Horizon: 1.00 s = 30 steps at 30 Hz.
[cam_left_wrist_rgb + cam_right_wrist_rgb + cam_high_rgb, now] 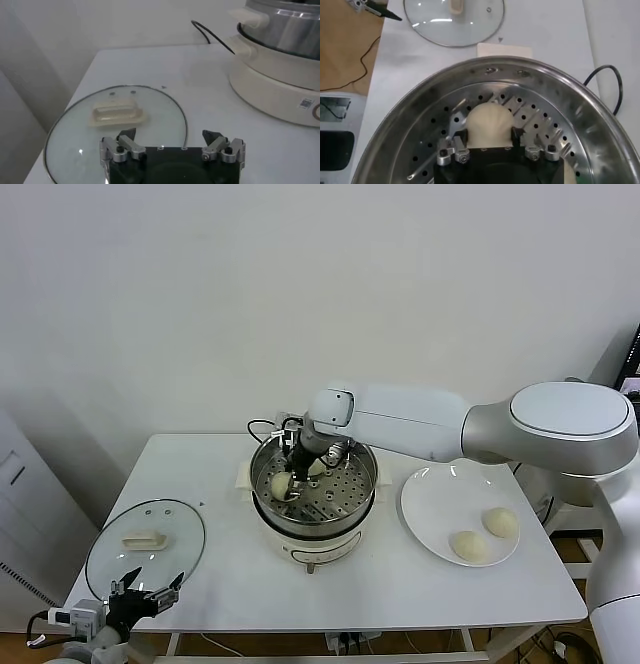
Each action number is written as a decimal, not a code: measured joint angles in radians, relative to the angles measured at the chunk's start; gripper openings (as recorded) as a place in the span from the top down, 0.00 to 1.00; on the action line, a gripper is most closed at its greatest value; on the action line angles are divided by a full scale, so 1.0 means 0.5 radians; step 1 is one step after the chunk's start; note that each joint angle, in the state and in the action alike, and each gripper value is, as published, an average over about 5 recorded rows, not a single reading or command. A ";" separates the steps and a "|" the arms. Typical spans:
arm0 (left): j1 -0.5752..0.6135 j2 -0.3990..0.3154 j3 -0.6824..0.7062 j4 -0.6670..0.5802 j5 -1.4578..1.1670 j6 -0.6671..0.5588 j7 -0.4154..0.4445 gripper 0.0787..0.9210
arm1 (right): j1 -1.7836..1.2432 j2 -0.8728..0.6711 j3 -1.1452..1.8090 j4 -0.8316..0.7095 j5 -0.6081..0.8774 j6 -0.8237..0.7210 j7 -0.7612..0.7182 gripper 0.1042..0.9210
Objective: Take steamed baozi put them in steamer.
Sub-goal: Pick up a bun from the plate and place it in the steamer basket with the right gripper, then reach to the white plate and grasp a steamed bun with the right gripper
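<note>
The steel steamer [313, 502] stands mid-table on its cream base. My right gripper [287, 480] reaches down inside it and is opening around a pale baozi [279, 484], which is down at the perforated tray. In the right wrist view the fingers [461, 137] are on both sides of that baozi [489, 120] over the tray [425, 145]. A second baozi [317, 468] lies in the steamer beside the gripper. Two more baozi [468, 546] [501, 522] lie on the white plate [435, 489]. My left gripper [148, 592] is parked, open and empty, at the table's front left corner.
The glass lid [145, 544] with its cream handle lies flat at the front left, just ahead of the left gripper [170, 136]; it also shows in the left wrist view [117, 112]. A black cord [258, 426] runs behind the steamer. The plate sits right of the steamer.
</note>
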 measured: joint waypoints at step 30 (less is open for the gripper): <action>0.024 -0.046 0.004 -0.050 0.017 0.006 -0.001 0.12 | 0.625 -1.004 -0.355 0.375 -0.388 0.416 -0.769 0.12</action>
